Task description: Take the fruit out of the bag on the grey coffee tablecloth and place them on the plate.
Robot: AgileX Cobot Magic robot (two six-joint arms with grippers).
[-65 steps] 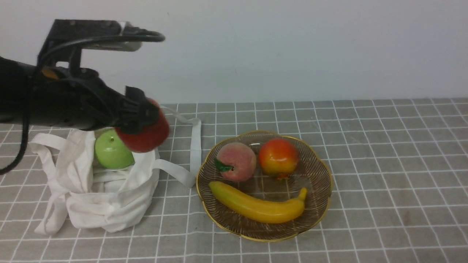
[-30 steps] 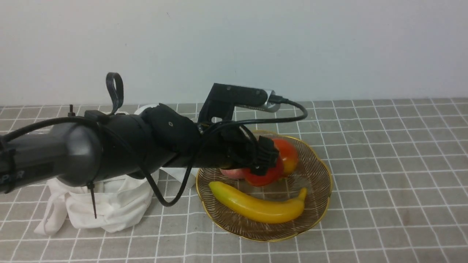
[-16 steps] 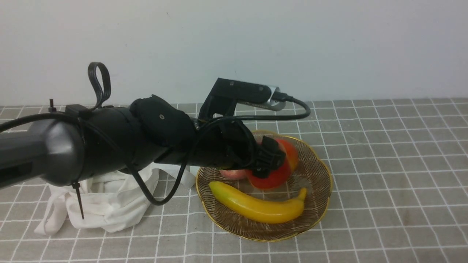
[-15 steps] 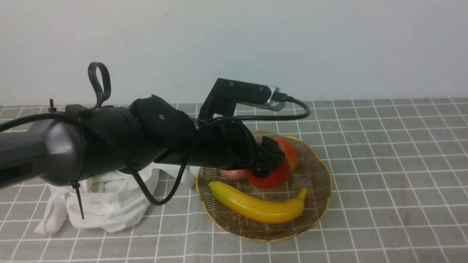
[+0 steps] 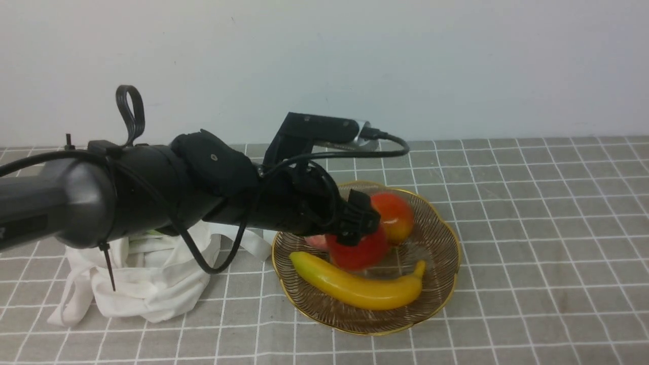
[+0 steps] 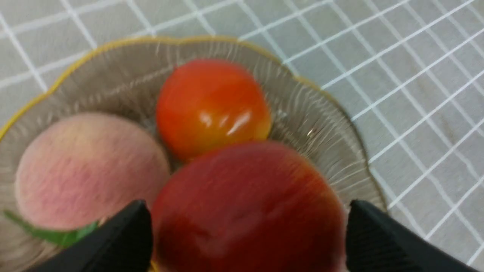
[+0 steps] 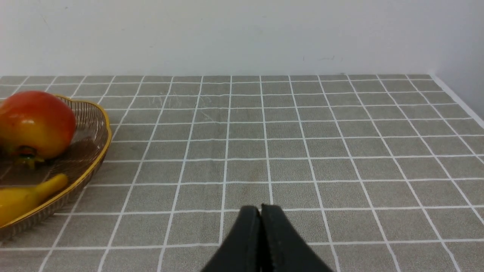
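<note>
red apple [image 5: 359,251]: dropped lower over plate [image 5: 372,327], probably placed
left gripper [image 5: 361,219]: I spread it, released apple
right gripper [image 7: 261,211]: closed

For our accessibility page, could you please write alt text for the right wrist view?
Closed right end effector above grey gridded cloth; a gold-rimmed dish at the picture's edge holds red-orange fruit and part of something yellow.

In the front view the left gripper [image 5: 367,223] hides most of the peach [image 5: 317,241] behind its fingers, and covers the upper part of the red apple [image 5: 357,248] — its stem out of sight. In the left wrist view the fingertips [image 6: 378,230] are blurred — and the edge cuts off the apple between them.
</note>
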